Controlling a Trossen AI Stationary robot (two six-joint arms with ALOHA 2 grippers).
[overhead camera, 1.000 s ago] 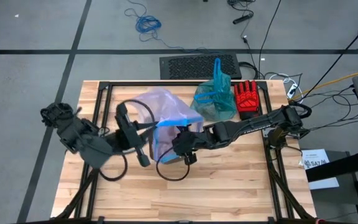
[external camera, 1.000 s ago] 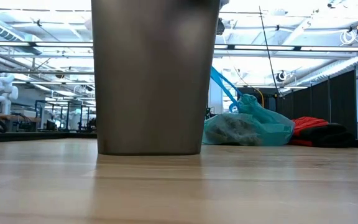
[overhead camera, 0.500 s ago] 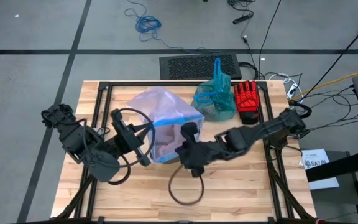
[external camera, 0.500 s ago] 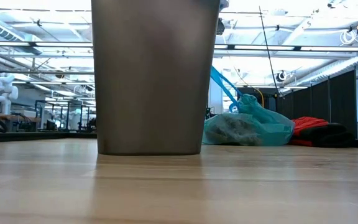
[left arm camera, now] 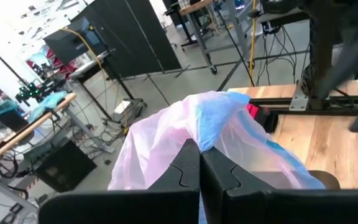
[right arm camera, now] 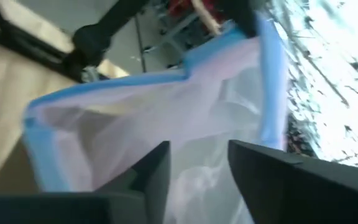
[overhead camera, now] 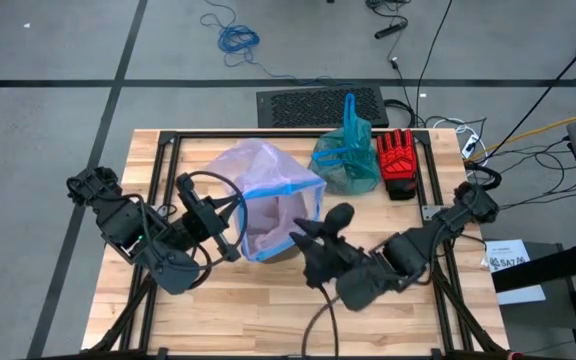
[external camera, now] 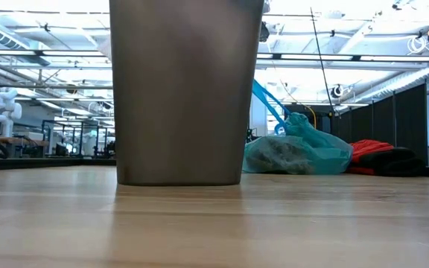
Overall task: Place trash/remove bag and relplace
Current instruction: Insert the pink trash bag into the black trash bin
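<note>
high view: the pale pink bag (overhead camera: 268, 195) with its blue edge billows over the bin at the centre of the frame, hiding the bin almost wholly. the left gripper (overhead camera: 230, 232) sits at the bag's left side, its jaws together on a pinch of the film. the right gripper (overhead camera: 313, 235) is just beside the bag's lower right corner, jaws apart, holding nothing. the teal-green bag (overhead camera: 346, 158) lies in the upper centre-right, on the table (overhead camera: 268, 320), touching the red glove (overhead camera: 398, 160). both bags look thin, light, limp and slippery; i judge a hem or loop handle the surest place to grip, since loose film would slide or stretch.

low view: the grey bin (external camera: 185, 89) fills the centre and is cut off at the top, so its rim and the pink bag do not show. the teal-green bag (external camera: 304, 152) rests at centre right, with dark lumps inside that are likely the trash (external camera: 278, 158), though i cannot make out single wads. no gripper shows.

left wrist view: the two fingers (left arm camera: 185, 180) meet at the bottom centre, clamped on the pink bag (left arm camera: 166, 137), which mounds above them; the bin beneath is mostly hidden.

right wrist view: the fingers (right arm camera: 263, 171) stand spread at the bottom, the pink film and its blue edge (right arm camera: 104, 90) between and beyond them, not touching as far as i can tell.
</note>
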